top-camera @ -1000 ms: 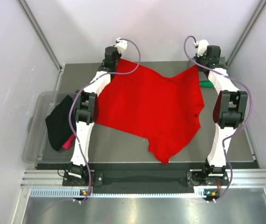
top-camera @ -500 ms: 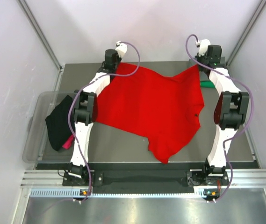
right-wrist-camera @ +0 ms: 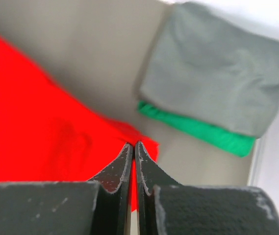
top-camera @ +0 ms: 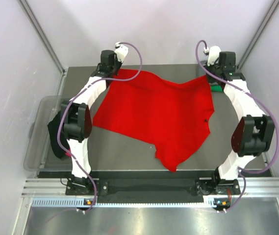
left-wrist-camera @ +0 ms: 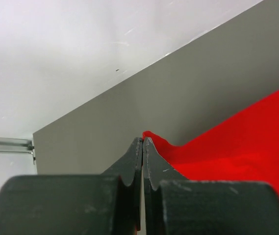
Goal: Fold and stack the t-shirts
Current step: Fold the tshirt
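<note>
Five shirts show. One bright red cloth t-shirt [top-camera: 154, 112] lies open on the dark grey table [top-camera: 124, 152], strung between the two grippers and reaching back from them toward the arm bases. One folded grey cloth shirt [right-wrist-camera: 217, 83] sits on one folded green cloth shirt [right-wrist-camera: 198, 129], just past the right gripper's tips and to their right, with bare table between the pair and the red cloth. One black and one pink cloth shirt [top-camera: 56, 134] lie in the single translucent grey plastic tub [top-camera: 35, 147], well behind the left gripper and off to its left, beside the left arm's elbow.

The left gripper [left-wrist-camera: 142, 142] has its two fingers pressed together on a far corner of the red shirt, and the cloth runs off to its right. The right gripper [right-wrist-camera: 133, 146] is likewise clamped on the other far corner, with the red cloth spreading to its left.

Compared with a second ago, the left gripper has moved outward to the left and carried its corner along, so the shirt's far edge reaches further that way. Both elbows have swung outward, the right one also down toward the near edge. The shirt's near tail lies where it was.
</note>
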Tool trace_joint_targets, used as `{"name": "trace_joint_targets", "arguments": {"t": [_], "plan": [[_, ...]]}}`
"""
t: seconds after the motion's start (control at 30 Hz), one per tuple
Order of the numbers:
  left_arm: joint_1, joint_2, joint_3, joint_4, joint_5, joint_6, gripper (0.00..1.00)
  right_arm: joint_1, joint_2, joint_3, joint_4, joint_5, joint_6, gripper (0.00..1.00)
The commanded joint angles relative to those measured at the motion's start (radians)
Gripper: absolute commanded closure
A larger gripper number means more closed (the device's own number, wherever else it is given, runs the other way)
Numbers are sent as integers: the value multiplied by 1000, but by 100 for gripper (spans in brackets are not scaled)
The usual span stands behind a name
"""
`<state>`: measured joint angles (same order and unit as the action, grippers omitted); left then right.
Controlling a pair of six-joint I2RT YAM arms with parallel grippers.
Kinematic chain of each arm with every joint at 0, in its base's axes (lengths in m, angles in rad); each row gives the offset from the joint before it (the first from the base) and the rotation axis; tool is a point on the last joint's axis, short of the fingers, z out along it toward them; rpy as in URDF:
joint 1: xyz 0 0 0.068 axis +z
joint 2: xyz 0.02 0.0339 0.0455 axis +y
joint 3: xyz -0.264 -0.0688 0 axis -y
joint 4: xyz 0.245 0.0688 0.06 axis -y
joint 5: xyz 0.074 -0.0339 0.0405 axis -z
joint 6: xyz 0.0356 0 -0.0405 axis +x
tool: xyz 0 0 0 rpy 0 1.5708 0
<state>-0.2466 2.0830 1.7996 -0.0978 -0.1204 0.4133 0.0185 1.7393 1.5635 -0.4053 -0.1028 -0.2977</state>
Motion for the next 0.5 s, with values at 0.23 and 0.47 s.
{"name": "trace_joint_targets", "arguments": {"t": [0.23, 0.47], "plan": [[30, -107, -89, -62, 33, -5, 100, 41, -211, -184, -36, -9, 25, 100], [53, -89, -98, -42, 33, -1, 100, 41, -290, -236, -70, -28, 35, 100]]}}
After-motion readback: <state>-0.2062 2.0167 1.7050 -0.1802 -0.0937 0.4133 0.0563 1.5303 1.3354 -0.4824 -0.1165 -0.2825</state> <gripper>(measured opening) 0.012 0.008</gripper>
